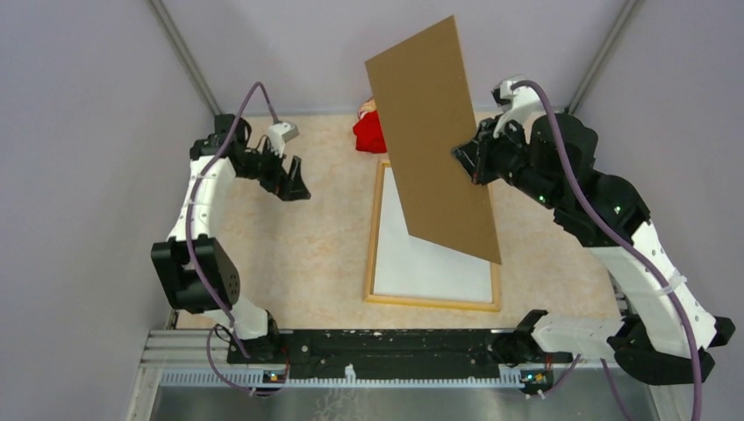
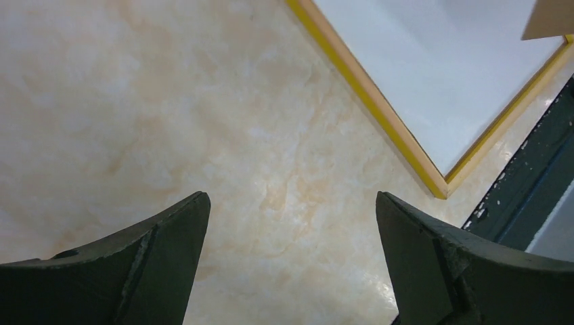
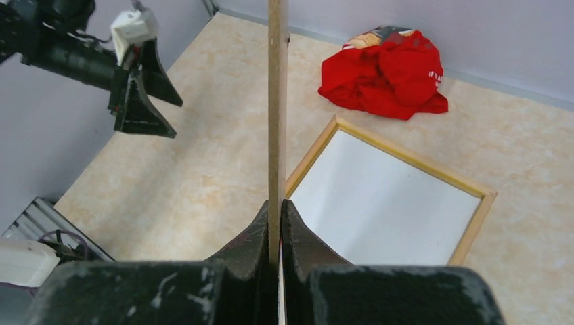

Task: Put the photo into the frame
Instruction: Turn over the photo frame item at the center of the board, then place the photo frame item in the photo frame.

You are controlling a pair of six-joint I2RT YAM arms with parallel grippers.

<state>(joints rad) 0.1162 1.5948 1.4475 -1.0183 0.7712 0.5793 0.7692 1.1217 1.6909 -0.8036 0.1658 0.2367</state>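
Note:
The frame lies flat in the middle of the table with its pale wood side up; its yellow edge shows in the left wrist view. Inside it lies a white sheet, which looks like the photo's plain back; no print shows. My right gripper is shut on the edge of a brown fibreboard panel, holding it tilted in the air over the frame. The panel's thin edge runs up from between the right jaws. My left gripper hangs open and empty over bare table, left of the frame.
A crumpled red cloth lies at the back of the table, just beyond the frame's far end. Grey walls close in both sides. A dark rail runs along the near edge between the arm bases.

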